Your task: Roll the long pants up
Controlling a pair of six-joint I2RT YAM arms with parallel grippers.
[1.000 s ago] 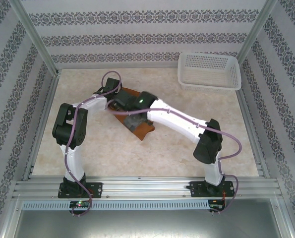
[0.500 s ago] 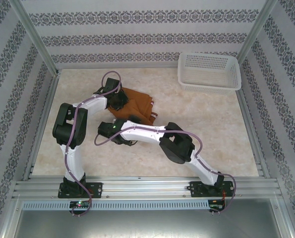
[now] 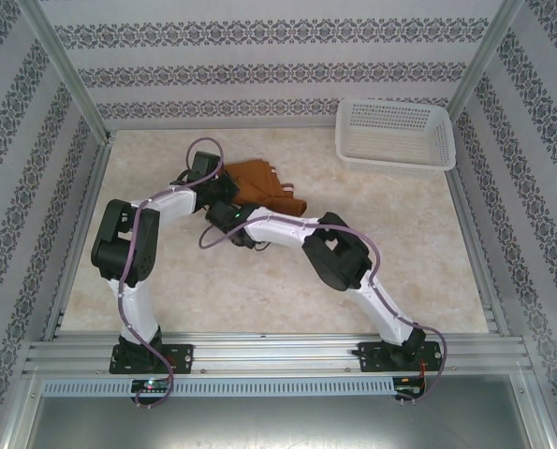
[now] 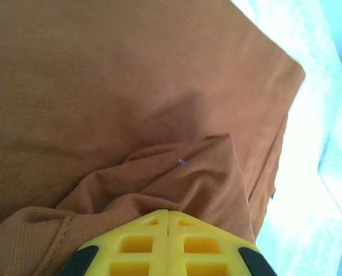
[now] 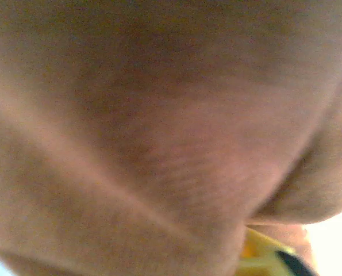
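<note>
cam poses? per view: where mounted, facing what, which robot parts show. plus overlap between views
Top external: above and behind the bases, looking down and forward at the beige table; both white arms, rust-brown soft fabric long pants, white plastic mesh basket.
Left wrist: on the left arm, pointing along the left end effector; its yellow fingers meet at the bottom, pants bunched at the tips.
Right wrist: pressed against blurred fabric; one yellow finger bottom right.
Shared: all three see the pants.
</note>
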